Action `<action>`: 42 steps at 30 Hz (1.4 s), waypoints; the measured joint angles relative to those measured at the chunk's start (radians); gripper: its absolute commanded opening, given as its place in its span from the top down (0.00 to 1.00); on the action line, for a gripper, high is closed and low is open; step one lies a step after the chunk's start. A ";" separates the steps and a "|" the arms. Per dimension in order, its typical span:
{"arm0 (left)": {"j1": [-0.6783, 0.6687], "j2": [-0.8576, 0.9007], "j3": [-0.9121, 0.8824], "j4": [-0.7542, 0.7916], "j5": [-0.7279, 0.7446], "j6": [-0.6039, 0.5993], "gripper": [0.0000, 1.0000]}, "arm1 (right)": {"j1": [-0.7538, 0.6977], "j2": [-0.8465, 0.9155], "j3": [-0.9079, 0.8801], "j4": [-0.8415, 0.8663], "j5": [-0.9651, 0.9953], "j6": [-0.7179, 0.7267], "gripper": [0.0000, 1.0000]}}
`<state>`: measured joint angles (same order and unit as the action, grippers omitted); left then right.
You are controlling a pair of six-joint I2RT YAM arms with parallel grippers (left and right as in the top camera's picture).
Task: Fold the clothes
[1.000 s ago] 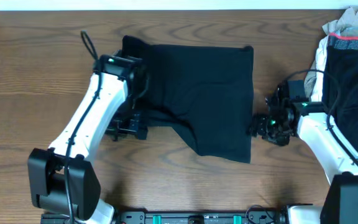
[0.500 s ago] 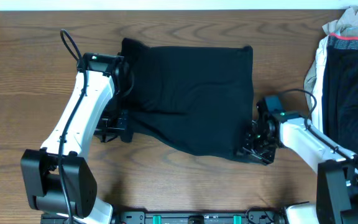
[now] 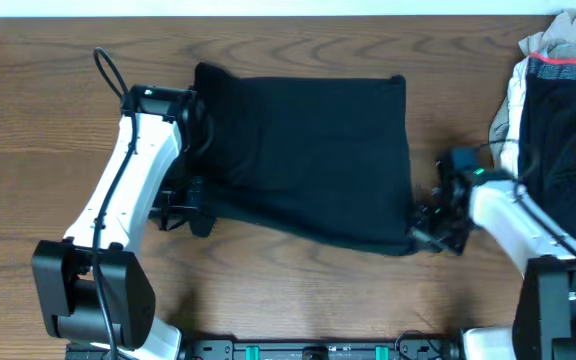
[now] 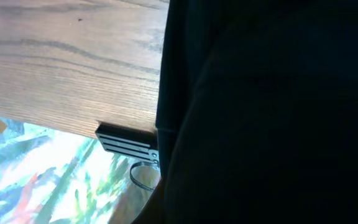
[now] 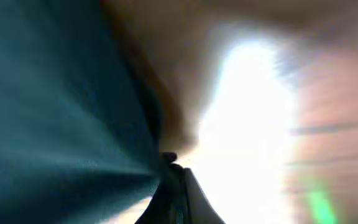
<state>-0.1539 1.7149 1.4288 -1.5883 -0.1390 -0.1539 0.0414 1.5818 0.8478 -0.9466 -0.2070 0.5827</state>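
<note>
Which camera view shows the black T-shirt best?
Overhead: most of the black T-shirt shows, spread out, its left part hidden by the left arm and gripper. The left wrist view gives only a close dark patch of it; the right wrist view, a blurred smear.

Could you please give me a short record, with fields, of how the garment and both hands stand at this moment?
garment: soft black T-shirt, spread mostly flat on the brown wooden table, near edge slanting
left hand: shut on the T-shirt's near-left edge
right hand: shut on the T-shirt's near-right corner
also present: heap of dark and pale garments at the table's right edge, apart from the T-shirt
fold state: no finished fold visible
</note>
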 measured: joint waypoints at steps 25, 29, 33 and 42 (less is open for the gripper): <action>0.003 0.000 0.000 -0.021 0.000 -0.029 0.56 | -0.097 -0.010 0.135 -0.153 0.267 -0.188 0.55; -0.003 0.000 0.000 -0.001 0.038 -0.029 0.56 | -0.097 -0.010 0.135 -0.148 0.269 -0.195 0.37; -0.063 -0.003 0.000 0.086 0.124 -0.020 0.55 | -0.097 -0.010 0.135 -0.145 0.259 -0.195 0.26; -0.345 -0.082 -0.082 0.269 0.242 -0.070 0.38 | -0.097 -0.010 0.135 -0.129 0.166 -0.203 0.23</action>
<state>-0.4992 1.6325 1.3472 -1.3193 0.1032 -0.2241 -0.0559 1.5723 0.9825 -1.0752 -0.0414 0.3801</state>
